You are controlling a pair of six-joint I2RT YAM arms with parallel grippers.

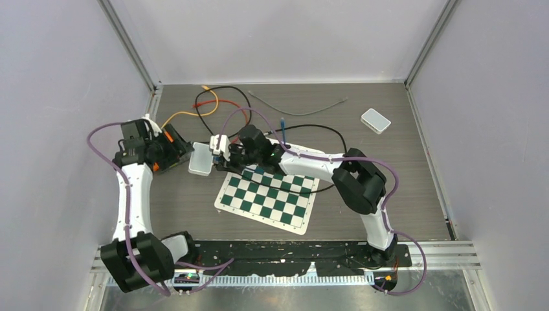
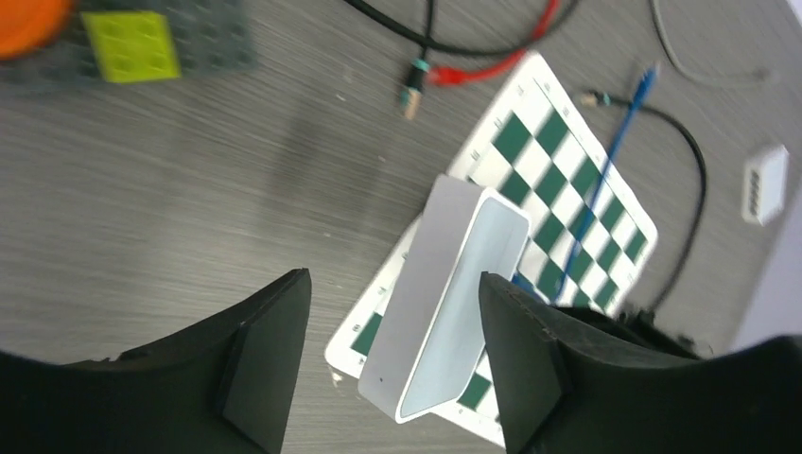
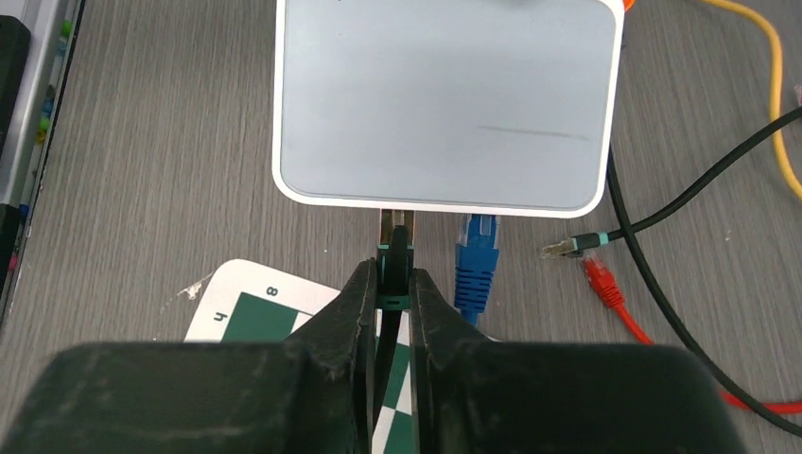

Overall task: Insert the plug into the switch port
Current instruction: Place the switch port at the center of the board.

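The white switch [image 3: 444, 104] is held up off the table, just left of the chessboard mat; it also shows in the top view [image 1: 201, 160]. My right gripper [image 3: 394, 274] is shut on a black plug [image 3: 394, 248] with teal bands, and the plug's tip is at a port in the switch's near edge. A blue plug [image 3: 476, 260] sits in the port beside it. My left gripper [image 2: 392, 355] is open, its fingers wide on either side of the switch [image 2: 444, 284], which looks tilted on edge. The right finger is close to the switch; contact is unclear.
A green-and-white chessboard mat [image 1: 268, 197] lies mid-table under the right arm. A loose black plug [image 3: 572, 246], a red plug [image 3: 605, 284] and a yellow cable [image 3: 775, 57] lie behind the switch. A second white switch [image 1: 375, 120] is at the back right. Coloured blocks [image 2: 132, 43] lie behind the left gripper.
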